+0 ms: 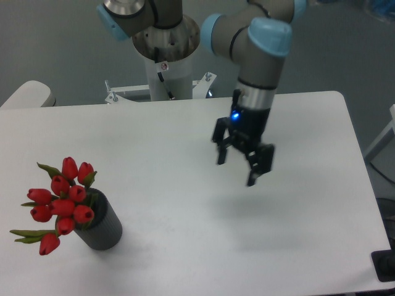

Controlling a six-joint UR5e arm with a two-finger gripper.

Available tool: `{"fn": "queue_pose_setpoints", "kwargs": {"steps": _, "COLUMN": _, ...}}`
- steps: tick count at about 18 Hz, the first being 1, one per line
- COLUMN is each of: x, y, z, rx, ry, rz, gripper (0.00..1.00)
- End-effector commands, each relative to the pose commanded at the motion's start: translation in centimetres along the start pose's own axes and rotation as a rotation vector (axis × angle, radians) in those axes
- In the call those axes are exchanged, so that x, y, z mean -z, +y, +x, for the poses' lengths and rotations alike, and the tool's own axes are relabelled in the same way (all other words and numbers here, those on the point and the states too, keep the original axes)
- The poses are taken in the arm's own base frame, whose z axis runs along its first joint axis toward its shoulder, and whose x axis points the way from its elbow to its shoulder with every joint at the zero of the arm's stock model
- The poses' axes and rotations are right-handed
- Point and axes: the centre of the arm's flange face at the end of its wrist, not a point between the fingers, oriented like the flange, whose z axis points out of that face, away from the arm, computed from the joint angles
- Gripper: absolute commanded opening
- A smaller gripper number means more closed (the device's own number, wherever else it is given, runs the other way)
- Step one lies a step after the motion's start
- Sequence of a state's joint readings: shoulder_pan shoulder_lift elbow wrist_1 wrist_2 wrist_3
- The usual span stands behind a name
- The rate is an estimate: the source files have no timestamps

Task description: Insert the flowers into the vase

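Nine-odd flowers [62, 203] in vase [105, 229], hand [237, 171] agape

No readable text, brand, number or sign anywhere. Small red-and-white sticker on the robot base column [163, 66], lettering too small to make out. Blue indicator light on the wrist [235, 115] above the claw [237, 166], no characters.

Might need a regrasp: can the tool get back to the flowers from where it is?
Probably yes: the tool hangs open above bare table, nothing between it and the flowers standing in the vase.
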State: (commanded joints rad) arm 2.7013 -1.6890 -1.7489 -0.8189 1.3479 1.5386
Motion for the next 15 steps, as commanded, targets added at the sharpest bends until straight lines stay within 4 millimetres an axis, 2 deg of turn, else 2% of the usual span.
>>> {"fn": "queue_pose_setpoints", "kwargs": {"steps": 3, "x": 2.5, "y": 0.8, "z": -1.9, "rx": -0.038, "ry": 0.08, "rz": -0.098, "gripper": 1.0}}
{"fn": "queue_pose_setpoints", "kwargs": {"steps": 5, "x": 5.1, "y": 1.3, "z": -3.4, "rx": -0.07, "ry": 0.141, "rz": -0.145, "gripper": 1.0}}
{"fn": "queue_pose_setpoints", "kwargs": {"steps": 7, "x": 6.3, "y": 1.6, "z": -3.9, "rx": -0.066, "ry": 0.185, "rz": -0.151, "gripper": 1.0}}
{"fn": "queue_pose_setpoints", "kwargs": {"steps": 11, "x": 7.4, "y": 1.9, "z": -3.6, "rx": -0.057, "ry": 0.187, "rz": -0.154, "gripper": 1.0}}
{"fn": "queue_pose_setpoints", "kwargs": {"steps": 15, "x": 7.3, "y": 1.9, "z": -3.3, "rx": -0.056, "ry": 0.19, "rz": -0.155, "gripper": 1.0}}
